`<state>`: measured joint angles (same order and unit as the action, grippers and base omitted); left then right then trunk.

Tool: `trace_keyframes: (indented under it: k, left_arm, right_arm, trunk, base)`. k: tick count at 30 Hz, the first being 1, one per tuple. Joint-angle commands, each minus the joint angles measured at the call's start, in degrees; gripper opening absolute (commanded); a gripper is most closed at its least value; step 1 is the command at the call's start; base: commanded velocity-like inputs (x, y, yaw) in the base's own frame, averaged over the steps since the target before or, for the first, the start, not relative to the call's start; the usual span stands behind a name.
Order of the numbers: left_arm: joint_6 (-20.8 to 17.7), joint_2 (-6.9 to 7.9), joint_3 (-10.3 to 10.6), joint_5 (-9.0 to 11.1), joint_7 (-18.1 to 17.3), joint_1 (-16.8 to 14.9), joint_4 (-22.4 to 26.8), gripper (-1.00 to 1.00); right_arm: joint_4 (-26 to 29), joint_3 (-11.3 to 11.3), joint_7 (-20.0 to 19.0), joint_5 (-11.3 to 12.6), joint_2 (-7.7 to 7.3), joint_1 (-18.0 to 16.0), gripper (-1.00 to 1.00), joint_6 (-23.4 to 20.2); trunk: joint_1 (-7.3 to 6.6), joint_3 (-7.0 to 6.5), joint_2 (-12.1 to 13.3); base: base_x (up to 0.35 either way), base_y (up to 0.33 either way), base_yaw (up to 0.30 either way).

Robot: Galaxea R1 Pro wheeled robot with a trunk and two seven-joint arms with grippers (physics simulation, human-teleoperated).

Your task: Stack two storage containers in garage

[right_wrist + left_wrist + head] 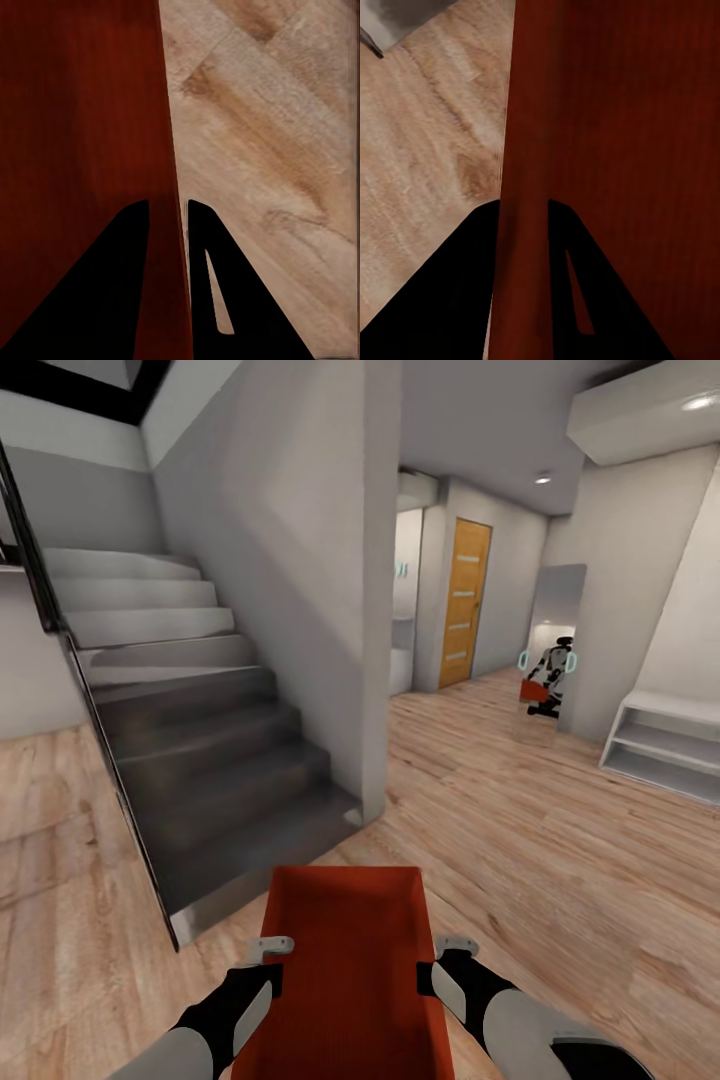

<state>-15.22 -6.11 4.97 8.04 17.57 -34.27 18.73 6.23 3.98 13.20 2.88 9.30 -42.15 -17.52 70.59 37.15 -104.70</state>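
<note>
Staircase [190, 750] and grey wall pier [375, 660] block left-front. Open wood-plank floor [520, 810] ahead-right toward wooden door [465, 603]. Mirror [551, 650] and white low shelf [665, 745] line right wall.

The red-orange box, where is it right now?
In the head view, the red-orange ribbed box is low in the middle, held between both grippers above the wood-plank floor, beside the grey staircase.
</note>
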Motion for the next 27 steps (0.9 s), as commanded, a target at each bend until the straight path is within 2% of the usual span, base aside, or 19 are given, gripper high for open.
trace_keyframes:
  k: [1, 15, 20, 27]
  left_arm:
    - [-2.8, 0.14, 0.8, 2.3, -4.2, 0.0, 0.0, -1.0]
    - [-2.8, 0.14, 0.8, 2.3, -4.2, 0.0, 0.0, -1.0]
    - [-2.8, 0.14, 0.8, 2.3, -4.2, 0.0, 0.0, -1.0]
    - [-2.8, 0.14, 0.8, 2.3, -4.2, 0.0, 0.0, -1.0]
  right_arm:
    - [0.3, -2.3, 0.2, 0.6, -0.47, -0.1, -1.0, -0.1]
    - [0.3, -2.2, 0.2, 0.6, -0.57, 0.2, -1.0, 0.9]
    - [0.3, -0.4, 0.2, 0.6, -0.59, 0.2, -1.0, 0.9]
    - [0.3, -0.2, 0.2, 0.6, -0.59, 0.2, -1.0, 1.0]
  trunk:
    - [-0.01, 0.13, 0.0]
    - [-0.01, 0.7, 0.0]
    - [-0.01, 0.6, 0.0]
    - [-0.01, 0.25, 0.0]
  base:
    - [0.0, 0.0, -0.201]
    - [0.0, 0.0, -0.238]
    - [0.0, 0.0, -0.287]
    - [0.0, 0.0, -0.273]
